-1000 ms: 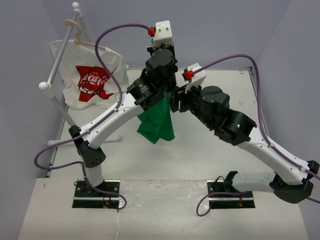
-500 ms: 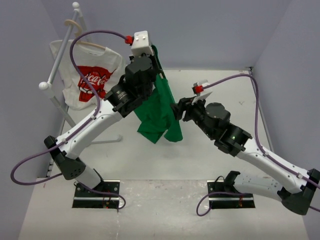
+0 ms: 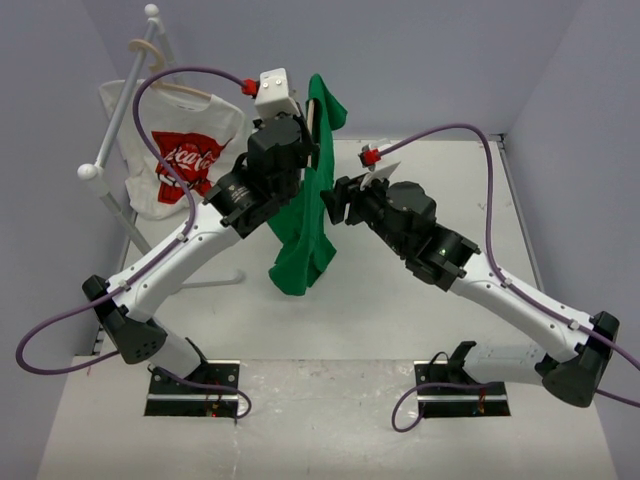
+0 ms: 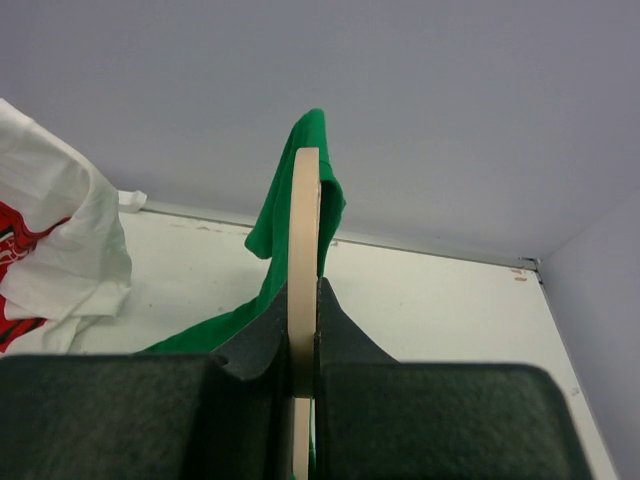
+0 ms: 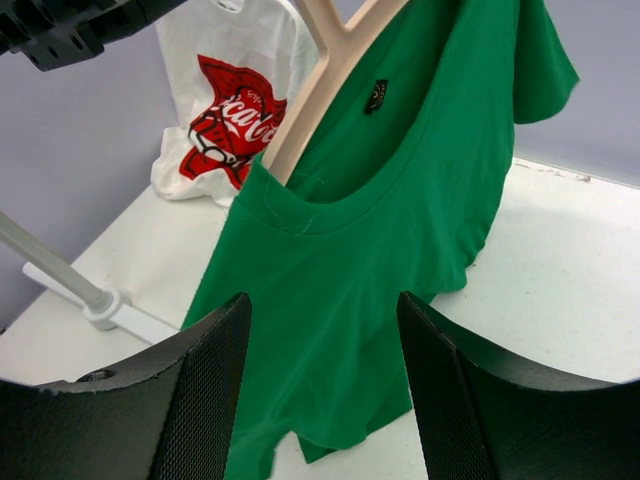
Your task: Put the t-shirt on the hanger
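The left gripper (image 4: 305, 300) is clenching the pale beige clothes hanger (image 4: 305, 220) between its two fingers and is holding it high above the far middle of the white table (image 3: 380, 310), toward 12 o'clock in the top view. The bright green cloth t-shirt (image 5: 400, 220) is hanging from this hanger: both sloping shoulders are going in through the neck opening, and the rest of the cloth is falling down in a loose bundle toward 6 o'clock. The right gripper (image 5: 322, 315) is waiting just beside the cloth on its 3 o'clock side. Its fingers are partly open and are grasping nothing.

I think the step in hand is the dressing of the hanger, and it is mostly done. Both sides look threaded, and the other shoulder of the hanger seems to be inside the t-shirt too. The next move is probably asking the right gripper to take the collar edge and to straighten it, while the left gripper is keeping the hanger steady. The collar is narrow and the cloth is soft, so the pinch must be only on the edge.

At 10 o'clock the white metal rack (image 3: 118, 95) is carrying a second beige hanger (image 3: 150, 50) with a white t-shirt with a red logo (image 3: 160, 165). It is near the left arm but apart from the green cloth. Between the right gripper and the collar I am seeing nothing.
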`<state>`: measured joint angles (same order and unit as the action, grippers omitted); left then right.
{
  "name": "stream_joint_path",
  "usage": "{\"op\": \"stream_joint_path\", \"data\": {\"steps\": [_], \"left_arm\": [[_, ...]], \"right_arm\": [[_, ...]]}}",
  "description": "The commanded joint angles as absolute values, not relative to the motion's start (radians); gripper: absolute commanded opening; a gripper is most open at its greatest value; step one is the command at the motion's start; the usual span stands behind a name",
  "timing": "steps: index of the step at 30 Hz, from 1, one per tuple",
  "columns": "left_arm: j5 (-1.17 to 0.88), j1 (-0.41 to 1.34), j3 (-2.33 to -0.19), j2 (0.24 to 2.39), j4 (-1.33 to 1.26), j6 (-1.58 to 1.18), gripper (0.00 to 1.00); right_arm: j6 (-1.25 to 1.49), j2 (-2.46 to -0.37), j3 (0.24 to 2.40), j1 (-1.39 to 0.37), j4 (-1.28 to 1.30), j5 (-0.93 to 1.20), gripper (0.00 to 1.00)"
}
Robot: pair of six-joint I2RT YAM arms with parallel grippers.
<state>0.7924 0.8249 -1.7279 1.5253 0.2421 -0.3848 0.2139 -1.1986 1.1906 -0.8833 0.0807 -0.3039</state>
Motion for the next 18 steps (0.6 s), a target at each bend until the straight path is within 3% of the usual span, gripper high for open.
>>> {"op": "stream_joint_path", "data": {"steps": [1,18], "left_arm": [[0.832,0.824,-1.737,1.505,0.201,-0.446,0.0],[0.893,0.825,-1.727,1.514,0.239,-0.528,0.0]], "right_arm": [[0.239,-1.207,1.22,-0.884,0.018,-0.27,0.61],[0.301,-1.326,1.2,-0.884,-0.071,-0.287,0.58]]}}
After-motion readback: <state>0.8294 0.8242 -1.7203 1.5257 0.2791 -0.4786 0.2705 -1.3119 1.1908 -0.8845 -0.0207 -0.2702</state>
